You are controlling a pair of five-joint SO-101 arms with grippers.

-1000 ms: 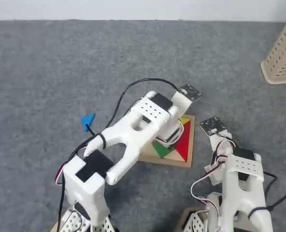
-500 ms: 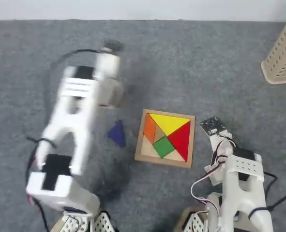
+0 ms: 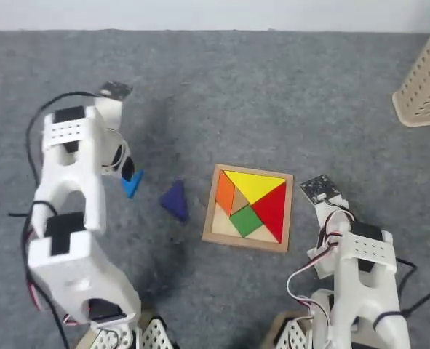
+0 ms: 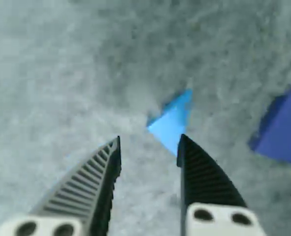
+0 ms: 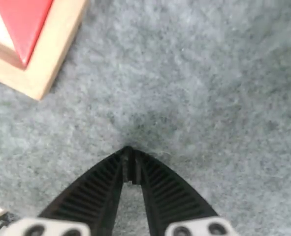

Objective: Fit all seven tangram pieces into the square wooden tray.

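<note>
The left arm's fingers stand apart, one tip perhaps touching the light blue triangle. The triangle lies flat on the grey worktop, left of the dark blue piece and the tray. It looks light, stiff and thin, so pinch it across its straight edges. The right arm's fingers are pressed together, empty, near the tray's right side.

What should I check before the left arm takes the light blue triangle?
1. Left jaws open: ok.
2. Light blue triangle between the jaws: not ok; it lies just past the tips, near one jaw.
3. Dark blue piece apart from the triangle: ok.
4. Room left in the tray: ok, bare wood at one corner.
5. Right jaws off the tray: ok, shut, beside it.
6. Triangle lying flat: cannot tell.
</note>
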